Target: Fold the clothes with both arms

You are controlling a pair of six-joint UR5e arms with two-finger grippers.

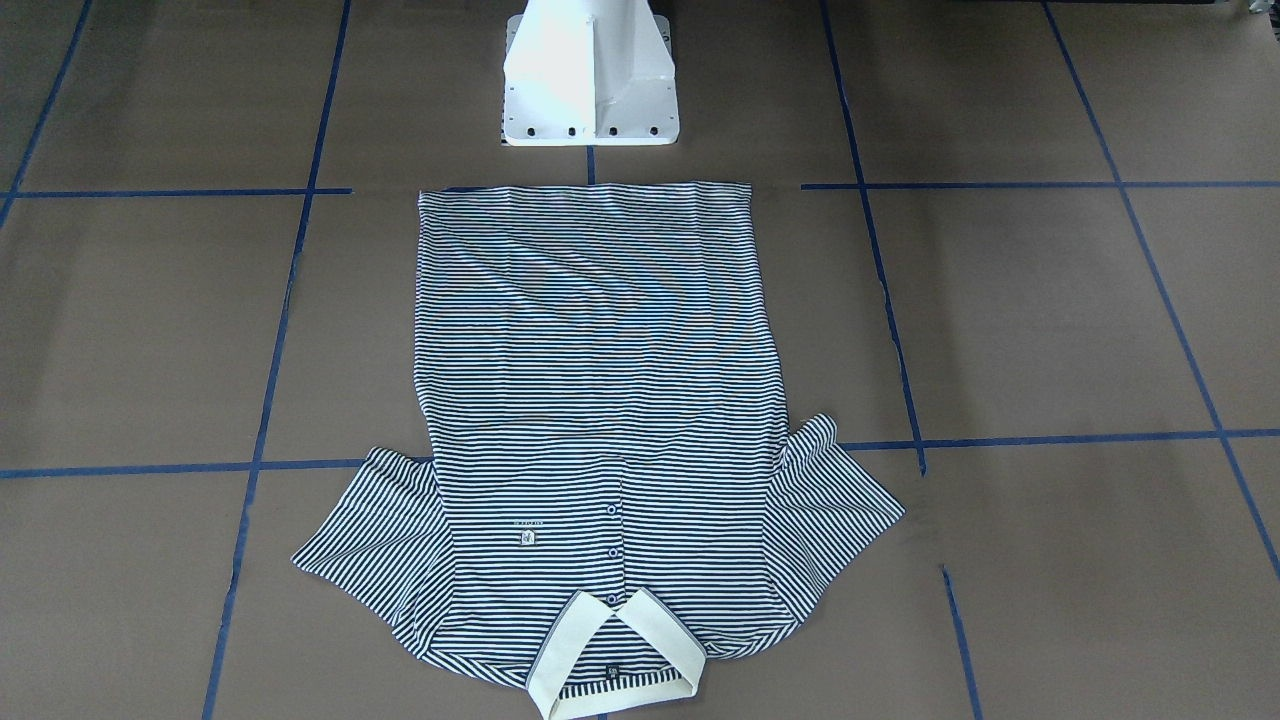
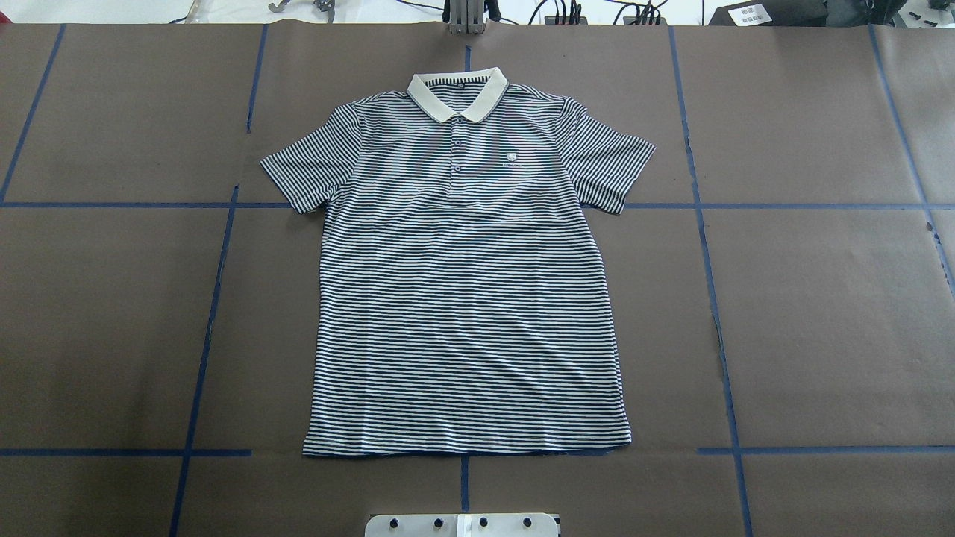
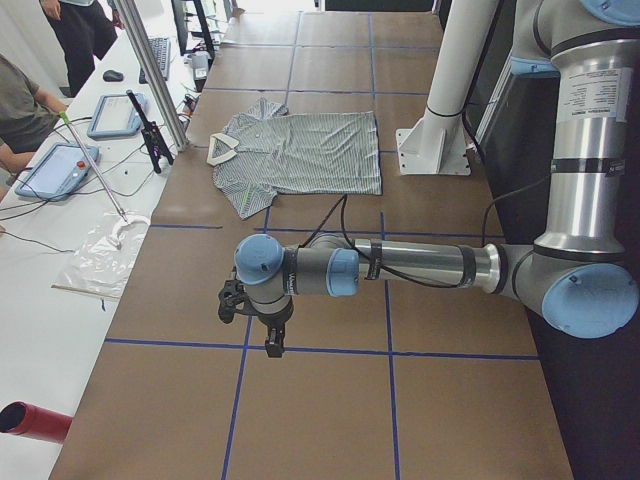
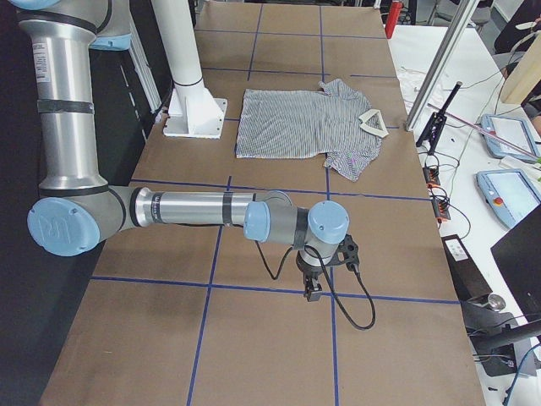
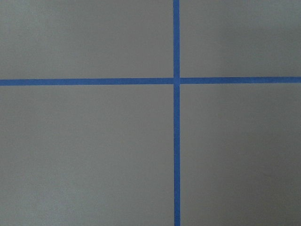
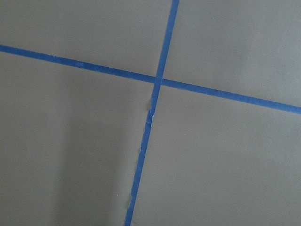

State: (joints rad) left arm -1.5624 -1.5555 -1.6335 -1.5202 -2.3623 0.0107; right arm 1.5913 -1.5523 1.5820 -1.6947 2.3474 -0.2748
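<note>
The striped polo shirt (image 2: 466, 298) lies spread flat, front side up, in the middle of the brown table, with its cream collar (image 2: 456, 93) at the far edge and its hem toward the robot's base. Both sleeves are spread out. It also shows in the front-facing view (image 1: 600, 380). Neither gripper touches it. My left gripper (image 3: 262, 330) hangs over bare table well off the shirt's left side, and my right gripper (image 4: 314, 283) well off its right side. I cannot tell whether either is open or shut. Both wrist views show only table and blue tape.
The white pedestal base (image 1: 590, 80) stands just behind the shirt's hem. Blue tape lines (image 5: 175, 113) grid the brown table cover. Along the far edge runs a bench with tablets (image 3: 60, 168), cables and a seated person (image 3: 18, 110). A red cylinder (image 3: 35, 420) lies at that bench's near end.
</note>
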